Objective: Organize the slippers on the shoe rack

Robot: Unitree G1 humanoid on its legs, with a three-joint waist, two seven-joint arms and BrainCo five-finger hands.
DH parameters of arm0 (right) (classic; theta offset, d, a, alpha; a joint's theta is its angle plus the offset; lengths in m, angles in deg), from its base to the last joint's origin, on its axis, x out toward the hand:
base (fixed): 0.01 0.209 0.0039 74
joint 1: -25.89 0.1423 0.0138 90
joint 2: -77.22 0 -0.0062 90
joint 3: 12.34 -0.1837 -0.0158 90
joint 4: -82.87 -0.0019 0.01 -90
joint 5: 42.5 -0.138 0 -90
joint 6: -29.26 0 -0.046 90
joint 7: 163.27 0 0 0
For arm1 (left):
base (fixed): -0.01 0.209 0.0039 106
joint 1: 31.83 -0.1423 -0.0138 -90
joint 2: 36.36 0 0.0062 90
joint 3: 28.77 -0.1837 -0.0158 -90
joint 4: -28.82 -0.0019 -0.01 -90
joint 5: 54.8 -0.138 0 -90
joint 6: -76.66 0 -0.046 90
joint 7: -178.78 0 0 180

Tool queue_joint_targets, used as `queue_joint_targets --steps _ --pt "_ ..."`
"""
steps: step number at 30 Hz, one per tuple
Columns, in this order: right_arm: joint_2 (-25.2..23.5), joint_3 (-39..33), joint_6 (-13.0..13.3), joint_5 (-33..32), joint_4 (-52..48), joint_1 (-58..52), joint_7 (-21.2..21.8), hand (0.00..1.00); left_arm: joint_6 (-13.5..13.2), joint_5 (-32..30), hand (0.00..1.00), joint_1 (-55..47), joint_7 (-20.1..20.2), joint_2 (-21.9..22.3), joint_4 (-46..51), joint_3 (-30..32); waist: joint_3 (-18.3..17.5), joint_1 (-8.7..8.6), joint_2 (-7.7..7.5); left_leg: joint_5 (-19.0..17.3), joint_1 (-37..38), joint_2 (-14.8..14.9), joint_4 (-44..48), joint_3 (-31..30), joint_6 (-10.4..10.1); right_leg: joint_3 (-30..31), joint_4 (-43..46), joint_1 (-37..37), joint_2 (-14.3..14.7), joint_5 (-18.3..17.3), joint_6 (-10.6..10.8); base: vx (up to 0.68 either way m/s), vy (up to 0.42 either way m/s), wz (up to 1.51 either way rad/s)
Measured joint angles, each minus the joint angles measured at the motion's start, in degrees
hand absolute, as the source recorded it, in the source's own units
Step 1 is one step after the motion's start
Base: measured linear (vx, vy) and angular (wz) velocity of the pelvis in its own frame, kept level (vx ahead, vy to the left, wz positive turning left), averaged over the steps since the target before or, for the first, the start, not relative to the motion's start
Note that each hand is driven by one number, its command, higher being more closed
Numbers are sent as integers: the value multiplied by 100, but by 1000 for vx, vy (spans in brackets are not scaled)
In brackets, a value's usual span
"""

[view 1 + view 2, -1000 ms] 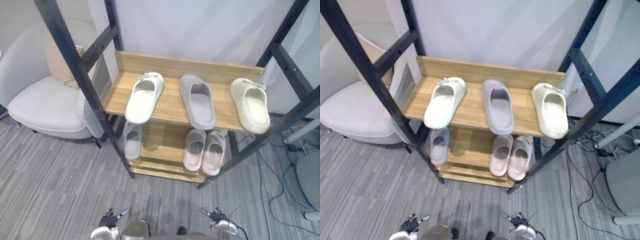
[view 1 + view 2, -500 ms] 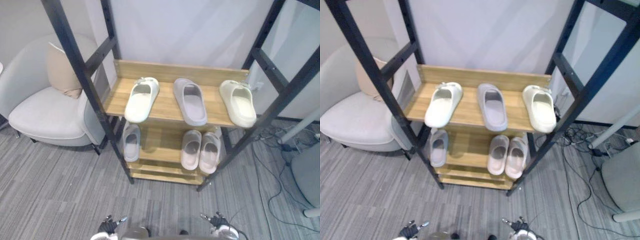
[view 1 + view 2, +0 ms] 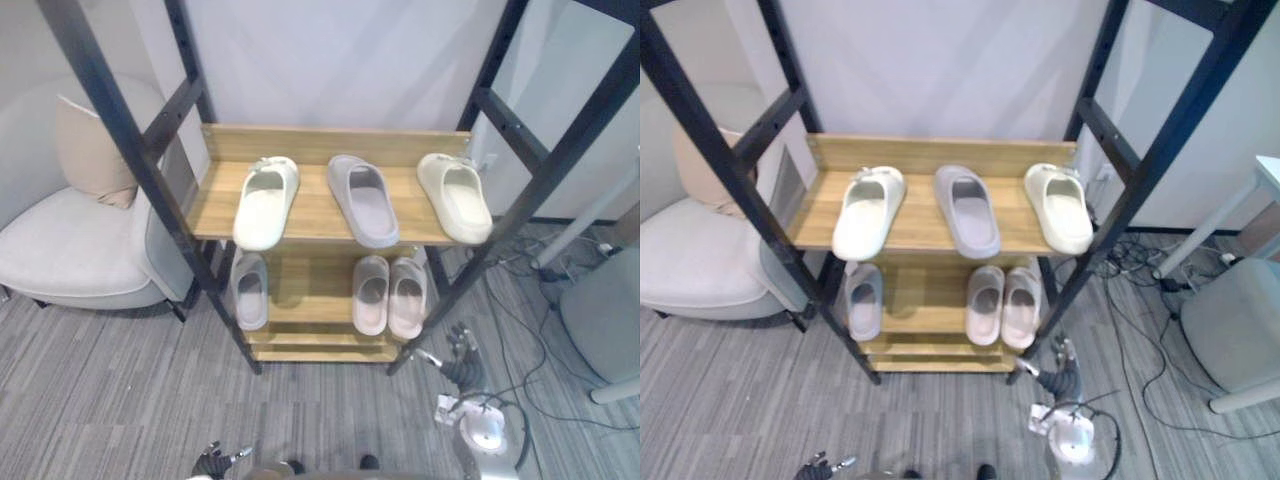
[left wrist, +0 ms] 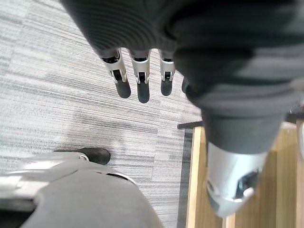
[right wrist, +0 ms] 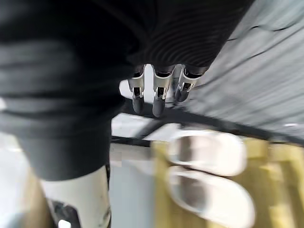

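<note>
Your right hand [image 3: 463, 364] has risen, fingers spread, empty, near pale pink foam slipper pair [image 3: 374, 296] on black-framed wooden shoe rack [image 3: 312, 206]: reach starting.

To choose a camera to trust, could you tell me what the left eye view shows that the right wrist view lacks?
Left eye view: the whole shoe rack, three upper-shelf slippers, the armchair, the left hand. Right wrist view: straight fingers of the right hand, close up. Both: the right hand and, apparently, the lower shelf's pale slipper pair.
</note>
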Motion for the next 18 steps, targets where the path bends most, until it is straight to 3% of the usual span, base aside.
queue_joint_targets --steps 8,18 --pt "-55 24 124 513 -1148 91 -237 0 -20 -44 0 -1 -13 -19 -1 -83 0 5 -2 -12 -2 -1 18 -48 -14 -28 31 10 -9 -7 9 -16 -1 2" --pt "433 -85 154 538 -1179 1314 -497 0 -16 -103 0 -151 2 -51 4 -79 15 43 -46 -7 -153 -68 14 -260 3 -227 126 -53 -87 -80 93 -4 5 10"
